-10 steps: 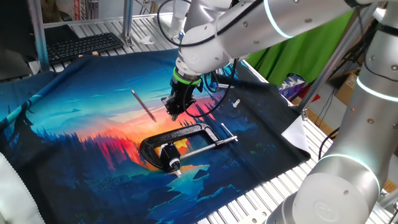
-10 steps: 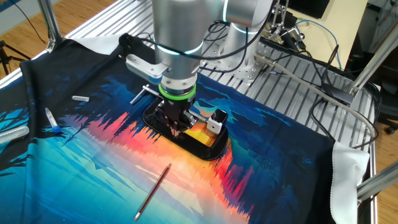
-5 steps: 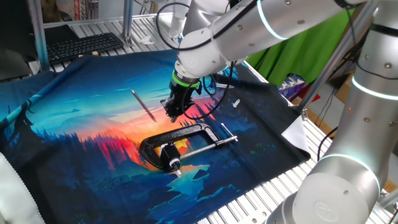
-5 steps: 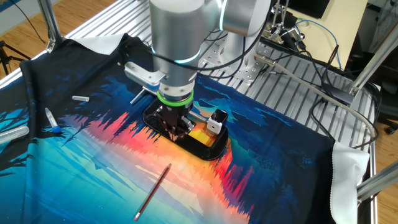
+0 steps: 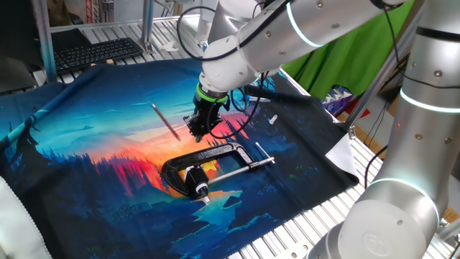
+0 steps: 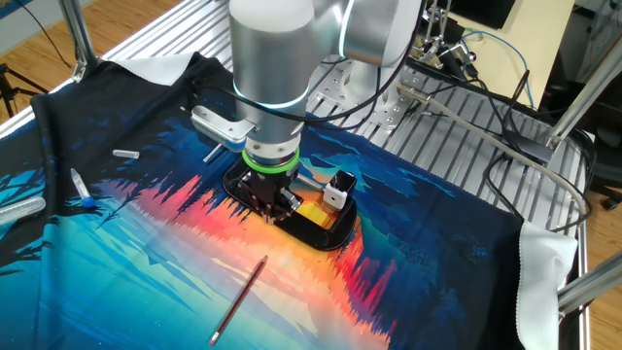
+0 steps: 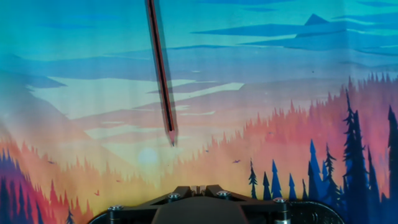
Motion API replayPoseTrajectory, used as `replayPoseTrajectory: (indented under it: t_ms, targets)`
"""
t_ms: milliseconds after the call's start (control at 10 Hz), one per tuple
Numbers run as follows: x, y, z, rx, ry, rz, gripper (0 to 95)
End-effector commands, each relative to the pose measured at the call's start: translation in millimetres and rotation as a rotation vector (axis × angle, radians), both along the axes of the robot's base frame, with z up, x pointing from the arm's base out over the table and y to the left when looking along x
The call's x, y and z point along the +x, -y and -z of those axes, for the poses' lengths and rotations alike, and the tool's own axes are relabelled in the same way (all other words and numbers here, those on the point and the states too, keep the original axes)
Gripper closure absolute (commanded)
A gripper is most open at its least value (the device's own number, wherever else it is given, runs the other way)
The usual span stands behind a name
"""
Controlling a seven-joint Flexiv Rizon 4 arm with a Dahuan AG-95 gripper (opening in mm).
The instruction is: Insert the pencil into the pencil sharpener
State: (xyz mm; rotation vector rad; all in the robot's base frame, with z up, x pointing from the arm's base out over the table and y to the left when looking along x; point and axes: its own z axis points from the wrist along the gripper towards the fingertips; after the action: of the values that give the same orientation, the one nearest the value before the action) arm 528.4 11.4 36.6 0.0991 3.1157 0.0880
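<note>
The pencil (image 5: pixel 166 122) lies flat on the printed cloth, apart from everything; it also shows in the other fixed view (image 6: pixel 240 299) and in the hand view (image 7: pixel 161 68), tip pointing toward my fingers. The black and white pencil sharpener (image 5: pixel 199 173) sits inside the black C-clamp (image 5: pixel 215 152); in the other fixed view the sharpener (image 6: pixel 328 198) shows in the clamp (image 6: pixel 326 236) too. My gripper (image 5: pixel 199 132) hovers low over the cloth between pencil and clamp (image 6: pixel 273 205). In the hand view its fingertips meet at the bottom edge (image 7: pixel 197 187), shut and empty.
A keyboard (image 5: pixel 97 52) lies beyond the cloth's far edge. A white pen (image 6: pixel 82 189) and a small white piece (image 6: pixel 124 153) lie near the cloth's side. Cables (image 5: pixel 251 97) trail behind the hand. Green fabric (image 5: pixel 345 57) hangs at the right.
My gripper has come down a little, staying low and shut. The pencil, sharpener and clamp have not moved.
</note>
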Motion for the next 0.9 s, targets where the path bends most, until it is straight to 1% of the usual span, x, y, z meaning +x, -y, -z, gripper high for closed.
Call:
replayPoseTrajectory:
  t_ms: [100, 400, 600, 800, 900]
  targets:
    - [1.8, -0.2, 4.2, 0.001, 0.001, 0.002, 95.0]
    - [3.8, -0.9, 5.0, 0.003, -0.005, 0.006, 95.0]
    - [3.9, -0.9, 4.9, 0.002, -0.002, 0.002, 95.0]
    - [3.9, -1.0, 4.9, 0.000, -0.011, -0.009, 95.0]
    - [3.9, -1.0, 4.9, -0.002, -0.022, -0.006, 95.0]
